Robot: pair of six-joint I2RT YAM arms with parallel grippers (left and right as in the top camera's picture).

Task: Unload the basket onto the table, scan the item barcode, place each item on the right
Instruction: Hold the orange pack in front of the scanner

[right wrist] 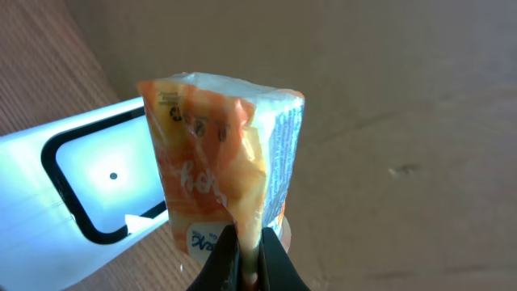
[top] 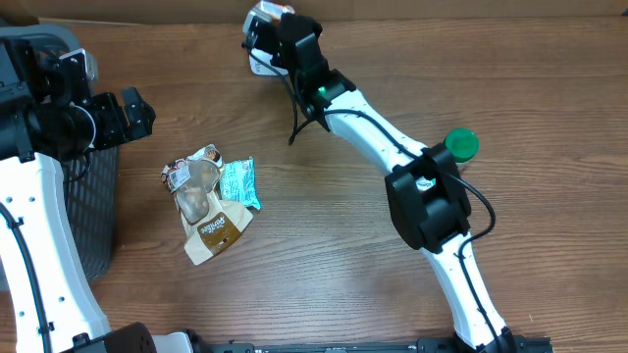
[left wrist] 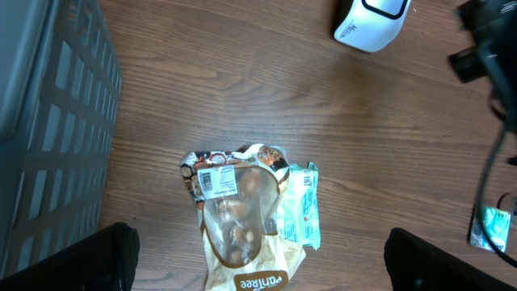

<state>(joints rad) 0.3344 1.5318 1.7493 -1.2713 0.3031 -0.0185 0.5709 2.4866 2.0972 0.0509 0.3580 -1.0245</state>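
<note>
My right gripper is shut on the bottom seam of an orange and white snack packet. It holds the packet upright, right in front of the white barcode scanner with its black-framed window. From overhead this gripper and packet are at the table's far edge, over the scanner. My left gripper stands open and empty above the table, left of a pile of packets. In the left wrist view its fingers stand wide apart over a brown nut bag with a barcode label.
A teal packet lies against the brown nut bag at centre left. A grey mesh basket stands at the left edge. A green disc sits to the right of the right arm. The scanner is also in the left wrist view, top right.
</note>
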